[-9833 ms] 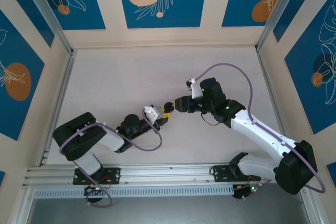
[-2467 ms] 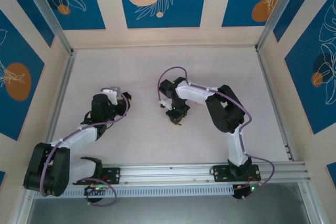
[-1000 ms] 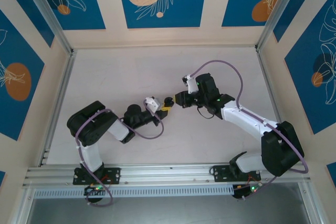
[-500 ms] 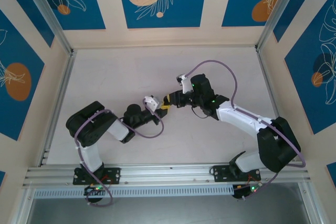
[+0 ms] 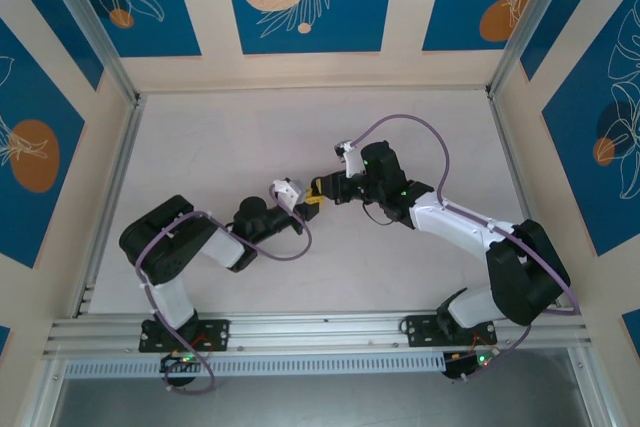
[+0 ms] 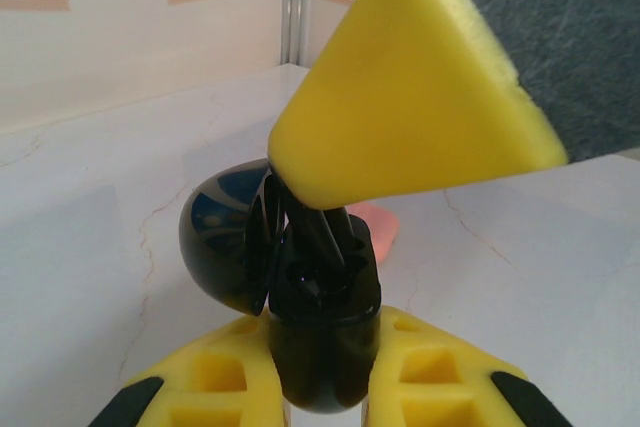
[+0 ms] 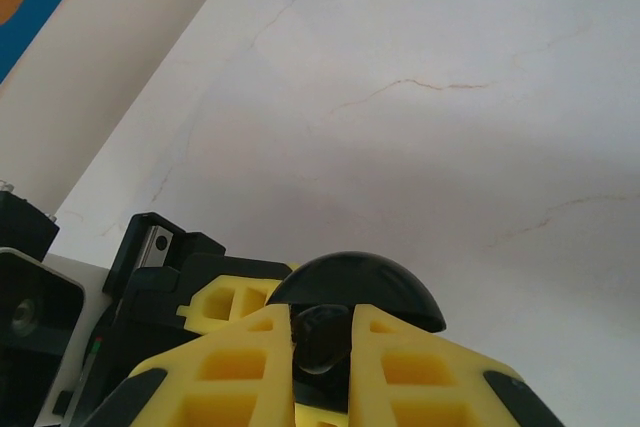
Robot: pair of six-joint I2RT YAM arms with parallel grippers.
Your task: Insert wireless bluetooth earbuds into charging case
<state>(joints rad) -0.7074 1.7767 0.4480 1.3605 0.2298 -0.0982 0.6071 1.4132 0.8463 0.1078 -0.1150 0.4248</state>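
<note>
A pale, off-white tabletop (image 5: 230,137) veined with thin hairline cracks is boxed in on three sides by cream walls (image 5: 403,7). The walls carry deep blue panels (image 5: 350,7) printed with orange discs and white line-drawn leaves. Silver metal posts (image 5: 92,27) slant up at the far corners, and a ribbed aluminium rail (image 5: 320,325) runs along the near edge. The light is soft and even.

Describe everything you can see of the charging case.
The charging case is small and rounded, apparently glossy black plastic, with its domed lid swung open to one side. It is clamped between the yellow fingers of the left gripper. The right gripper holds a black earbud at the case's open top.
</note>
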